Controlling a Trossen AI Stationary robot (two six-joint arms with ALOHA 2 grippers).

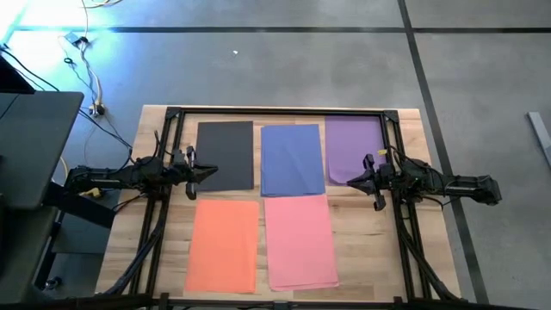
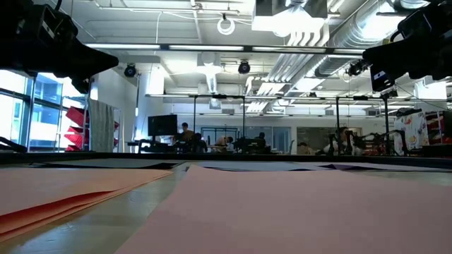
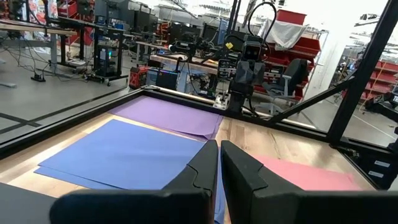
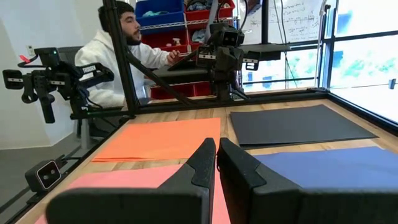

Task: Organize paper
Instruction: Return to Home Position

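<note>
Left end effector has its fingers together with nothing between them. It hangs above the counter, over the lower-left part of the dark grey sheet, and the arm reaches in level from the left side. Its wrist view confirms it: the two fingers are nearly touching with only a thin slit. Right end effector is the same, pinched together and empty, off the surface over the lower-right corner of the purple sheet. The low view shows both arms high up, clear of the paper. The paper lies flat in two rows. One row has dark grey on the left-arm side, the blue sheet in the middle and purple on the right-arm side, with blue and purple edge to edge and a narrow gap between grey and blue. The other row has the orange sheet in line with grey and the pink sheet in line with blue, its top edge meeting blue's bottom edge. Orange and pink are just beside each other, with a thin strip of wood between. In the low view orange shows more than one layer, slightly fanned at the edge. In the left wrist view a second purple corner pokes out under the top purple one. A person in a white hoodie sits beyond the counter.
</note>
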